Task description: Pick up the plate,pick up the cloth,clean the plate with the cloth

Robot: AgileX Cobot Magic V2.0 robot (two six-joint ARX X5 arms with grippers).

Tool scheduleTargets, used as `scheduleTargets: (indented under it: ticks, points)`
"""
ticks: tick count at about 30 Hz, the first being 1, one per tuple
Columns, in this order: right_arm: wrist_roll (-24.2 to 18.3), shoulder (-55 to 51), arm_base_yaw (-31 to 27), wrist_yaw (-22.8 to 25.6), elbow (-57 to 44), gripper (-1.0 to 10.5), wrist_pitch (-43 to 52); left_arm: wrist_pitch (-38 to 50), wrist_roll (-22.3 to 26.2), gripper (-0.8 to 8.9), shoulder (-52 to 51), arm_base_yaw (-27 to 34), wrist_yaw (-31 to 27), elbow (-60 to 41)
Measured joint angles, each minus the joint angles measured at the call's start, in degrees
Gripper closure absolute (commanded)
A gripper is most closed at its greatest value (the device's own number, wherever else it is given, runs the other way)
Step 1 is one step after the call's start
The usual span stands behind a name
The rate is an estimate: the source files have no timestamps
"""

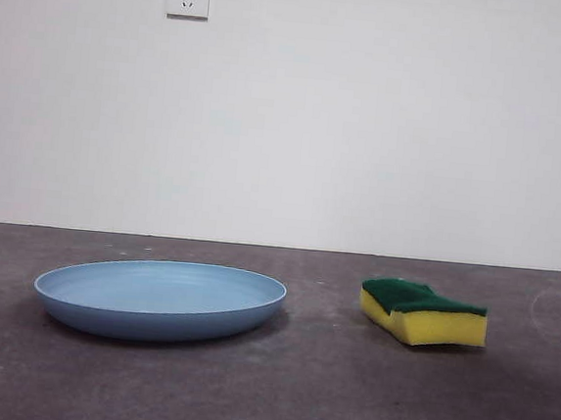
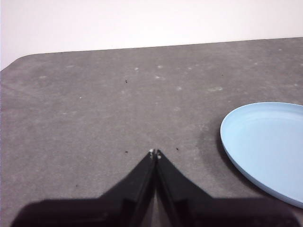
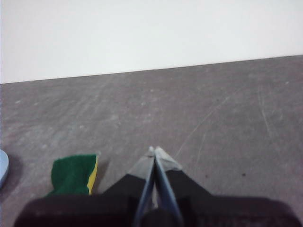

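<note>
Bare lab: grey table (image 1: 265, 386), white wall (image 1: 288, 122)

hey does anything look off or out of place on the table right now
Nothing stands out. The plate sits flat and empty, the sponge lies apart from it, green side up, and both grippers wait shut.

Left hand (image 2: 155, 153) jaws pressed together, holding nothing; right hand (image 3: 154, 150) likewise closed, empty, above table

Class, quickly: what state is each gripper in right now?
Left gripper: shut, holding nothing, near the plate.
Right gripper: shut, holding nothing, near the sponge.
</note>
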Motion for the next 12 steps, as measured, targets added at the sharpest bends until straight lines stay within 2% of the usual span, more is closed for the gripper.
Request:
scheduleTargets:
  ticks: [12]
  points:
    - [1.7,-2.5,0.0,0.0,-4.4,9.5,-1.9,0.0,0.0,8.17,0.0,0.0,0.0,0.0]
